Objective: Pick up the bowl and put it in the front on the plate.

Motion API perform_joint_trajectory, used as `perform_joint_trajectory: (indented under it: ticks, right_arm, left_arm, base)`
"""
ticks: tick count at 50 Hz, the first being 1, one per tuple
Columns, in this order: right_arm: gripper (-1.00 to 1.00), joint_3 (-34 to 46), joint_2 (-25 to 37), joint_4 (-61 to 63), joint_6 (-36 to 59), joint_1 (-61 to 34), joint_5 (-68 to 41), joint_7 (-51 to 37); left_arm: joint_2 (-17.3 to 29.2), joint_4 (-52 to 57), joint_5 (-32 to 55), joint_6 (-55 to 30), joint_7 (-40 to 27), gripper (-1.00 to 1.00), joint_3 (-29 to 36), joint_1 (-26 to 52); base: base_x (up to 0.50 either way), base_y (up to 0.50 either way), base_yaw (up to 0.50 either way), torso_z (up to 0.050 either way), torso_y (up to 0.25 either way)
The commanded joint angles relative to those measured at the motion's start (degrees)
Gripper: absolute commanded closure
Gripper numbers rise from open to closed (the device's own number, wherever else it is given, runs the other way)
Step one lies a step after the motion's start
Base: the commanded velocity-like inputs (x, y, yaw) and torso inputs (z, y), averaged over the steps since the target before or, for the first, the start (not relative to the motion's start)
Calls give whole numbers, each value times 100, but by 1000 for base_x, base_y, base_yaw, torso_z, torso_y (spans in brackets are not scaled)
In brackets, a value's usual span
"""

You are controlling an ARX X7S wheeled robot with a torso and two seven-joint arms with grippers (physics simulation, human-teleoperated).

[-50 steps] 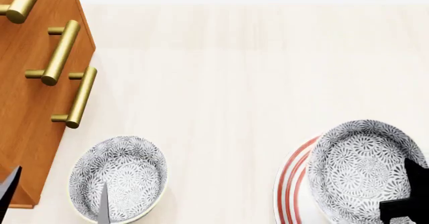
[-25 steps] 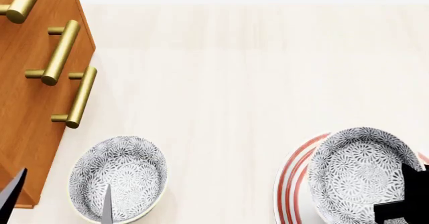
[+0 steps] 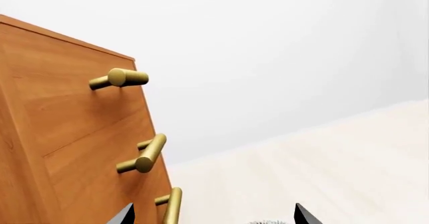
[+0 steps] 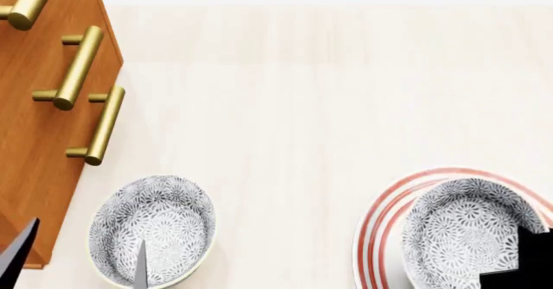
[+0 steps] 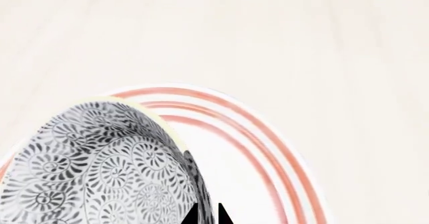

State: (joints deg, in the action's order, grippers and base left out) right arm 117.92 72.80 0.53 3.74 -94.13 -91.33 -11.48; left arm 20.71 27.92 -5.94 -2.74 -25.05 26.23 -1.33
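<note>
1. The bowl (image 4: 467, 234), white with a dense grey-blue floral pattern, sits over the plate (image 4: 384, 211) at the near right of the pale tabletop (image 4: 302, 94); I cannot tell whether its base touches the plate or hangs just above it
2. The plate's three thin red rings show around the bowl's far and left sides, so the bowl lies inside the rim
3. The right tool (image 4: 522, 263) is a black shape at the bowl's near right edge; in the right wrist view its fingertips (image 5: 218, 215) pinch the bowl's wall, one tip inside and one outside, closed tight on the bowl
4. The left tool (image 4: 82, 256) shows as two thin grey blades at the near left, spread far apart; one fingertip lies over a second bowl (image 4: 155, 227) of the same pattern, the other beside the cabinet (image 4: 35, 140)
5. That second bowl stands on the tabletop just beside the wooden cabinet, well apart from the plate
6. The cabinet carries brass bar handles (image 4: 79, 67) down its front, and the left wrist view looks up along them (image 3: 144, 156)
</note>
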Motion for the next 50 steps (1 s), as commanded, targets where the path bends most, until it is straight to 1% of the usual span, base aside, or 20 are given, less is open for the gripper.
perform_joint_trajectory:
  ticks: [1, 11, 17, 18, 43, 50]
  right_arm:
    - [100, -149, -416, -447, -155, 273, -37, 192]
    - [100, -187, -706, -1060, -136, 471, -363, 297]
    - [100, -211, -622, -1045, -9, 350, -364, 277]
    - [-100, -214, -619, -1053, -10, 343, -353, 258]
    - [-100, -399, -462, -1126, 515, -329, -213, 106]
    - [-100, -504, -121, -978, 672, -637, -170, -23]
  left_arm:
    - [-88, 1, -107, 91, 105, -100, -91, -16]
    - [-75, -1, -92, 68, 113, -100, -63, -5]
    - [-68, 16, -77, 48, 127, -100, -43, -5]
    - [-64, 0, -74, 66, 130, -100, -34, -7]
    - [-38, 26, 13, -1, 155, -100, 8, 24]
    - [-27, 34, 48, -1, 145, -100, -4, 25]
  base:
    - [0, 0, 0, 0, 0]
    - [0, 0, 1, 0, 0]
    - [2, 0, 2, 0, 0]
    - [0, 0, 0, 0, 0]
    - [0, 0, 0, 0, 0]
    - [0, 0, 0, 0, 0]
